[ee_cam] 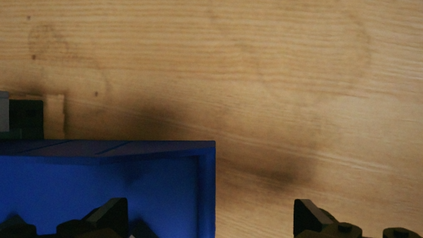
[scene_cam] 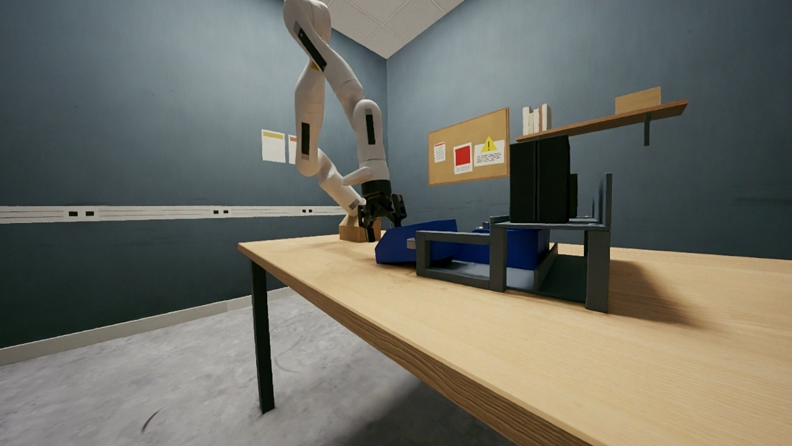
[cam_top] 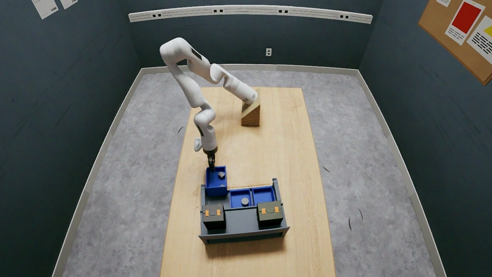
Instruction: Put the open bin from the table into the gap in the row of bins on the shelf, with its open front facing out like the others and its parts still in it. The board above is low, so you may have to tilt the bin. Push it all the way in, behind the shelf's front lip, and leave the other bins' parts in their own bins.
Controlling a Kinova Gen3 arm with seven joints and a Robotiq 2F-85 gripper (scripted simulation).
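Observation:
The open blue bin (cam_top: 216,191) (scene_cam: 398,243) (ee_cam: 156,191) lies tilted at the left front of the grey shelf (cam_top: 240,221) (scene_cam: 497,260), its shelf-side end raised and its other end low at the table. Grey parts (cam_top: 221,174) show inside it in the top view. My gripper (cam_top: 212,168) (scene_cam: 383,229) (ee_cam: 210,217) is open at the bin's robot-side end. One finger is over the bin's inside and the other is beyond its end wall, with the wall between them and clear of both. The gap (cam_top: 218,201) is at the row's left, partly hidden by the bin.
Two blue bins stand right of the gap, the middle one (cam_top: 234,202) with a grey round part (cam_top: 244,202), the other bin (cam_top: 263,195) at the right. A dark case (cam_top: 214,220) and an olive case (cam_top: 270,215) stand on the upper board. Side rails flank the row.

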